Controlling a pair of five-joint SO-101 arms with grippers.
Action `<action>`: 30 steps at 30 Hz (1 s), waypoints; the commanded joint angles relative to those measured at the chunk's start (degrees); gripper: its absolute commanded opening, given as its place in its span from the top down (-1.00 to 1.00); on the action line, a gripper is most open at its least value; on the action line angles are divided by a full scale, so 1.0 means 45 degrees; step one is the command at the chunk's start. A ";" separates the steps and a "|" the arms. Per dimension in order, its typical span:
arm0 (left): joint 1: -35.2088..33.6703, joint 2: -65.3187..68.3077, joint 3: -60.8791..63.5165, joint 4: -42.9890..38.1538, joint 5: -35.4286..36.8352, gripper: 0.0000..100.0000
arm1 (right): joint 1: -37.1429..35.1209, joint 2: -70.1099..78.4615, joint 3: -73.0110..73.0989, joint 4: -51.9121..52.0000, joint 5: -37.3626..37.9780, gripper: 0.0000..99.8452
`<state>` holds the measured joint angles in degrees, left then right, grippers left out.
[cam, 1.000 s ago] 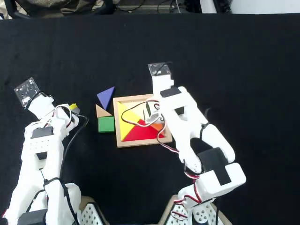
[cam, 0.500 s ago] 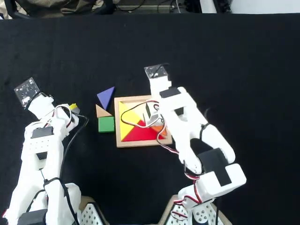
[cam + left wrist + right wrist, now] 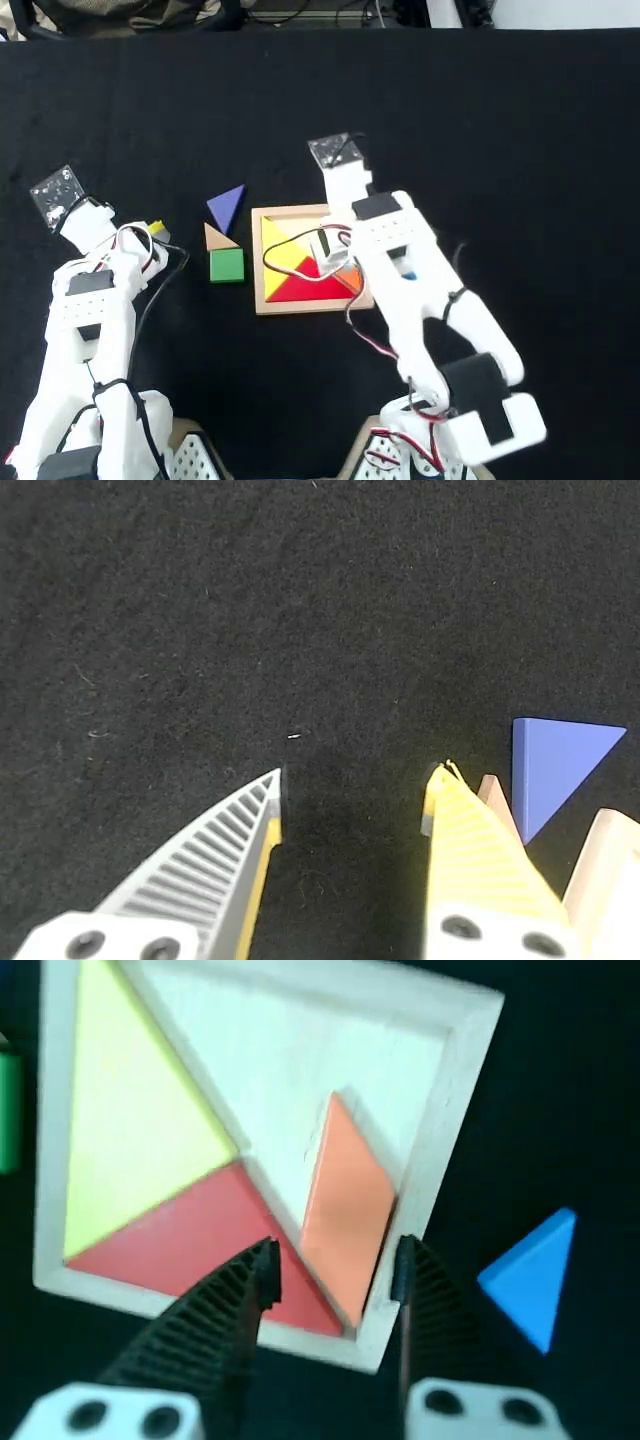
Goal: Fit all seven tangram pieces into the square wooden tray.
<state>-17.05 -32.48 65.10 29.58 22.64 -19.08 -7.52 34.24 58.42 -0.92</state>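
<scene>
The square wooden tray (image 3: pixel 300 305) lies mid-table holding a yellow triangle (image 3: pixel 280 248), a red triangle (image 3: pixel 305 285) and an orange piece (image 3: pixel 345 277). In the right wrist view my right gripper (image 3: pixel 335 1260) hangs open just above the orange piece (image 3: pixel 348 1210), by the tray's rim (image 3: pixel 445 1150); a blue triangle (image 3: pixel 530 1275) lies outside that rim. A purple-blue triangle (image 3: pixel 227 205), a tan triangle (image 3: pixel 217 238) and a green square (image 3: pixel 227 265) lie on the cloth left of the tray. My left gripper (image 3: pixel 357 780) stands open over bare cloth, the purple-blue triangle (image 3: pixel 555 755) just beyond it.
Black cloth covers the table, with wide free room behind and to the right of the tray. The right arm's white links and cables hang over the tray's right side. The left arm (image 3: pixel 90 290) stands at the far left.
The right arm has swung to the right and the tray has slid a little rightward with it. The left arm has not moved.
</scene>
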 commanded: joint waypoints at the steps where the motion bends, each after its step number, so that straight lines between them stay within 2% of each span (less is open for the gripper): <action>1: 0.0127 -0.0059 -0.0088 -0.0195 0.0020 0.54 | 0.0000 -0.0635 -0.0010 -0.1582 0.1153 0.95; 2: 0.0127 -0.0059 -0.0088 -0.0195 0.0020 0.54 | 0.0020 -0.0498 0.0088 -0.2168 0.1504 0.99; 4: 0.0127 -0.0059 -0.0088 -0.0195 0.0020 0.54 | 0.0000 -0.0029 0.0186 -0.3048 0.1895 0.93; 7: 0.0127 -0.0059 -0.0088 -0.0195 0.0020 0.54 | 0.0000 0.0987 -0.0049 -0.3536 0.1973 0.98; 13: 0.0127 -0.0059 -0.0088 -0.0215 0.0020 0.54 | 0.0039 0.2569 -0.1026 -0.3477 0.1973 0.97; 21: 0.0127 -0.0059 -0.0088 -0.0215 0.0020 0.54 | 0.0117 0.2764 -0.1026 -0.3419 0.1973 0.97; 30: 0.0127 -0.0059 -0.0107 -0.0215 0.0020 0.54 | 0.0625 0.2706 -0.1045 -0.1582 0.1993 0.97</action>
<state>-17.05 -32.48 65.10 29.58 22.64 -17.93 5.32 31.87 49.01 7.60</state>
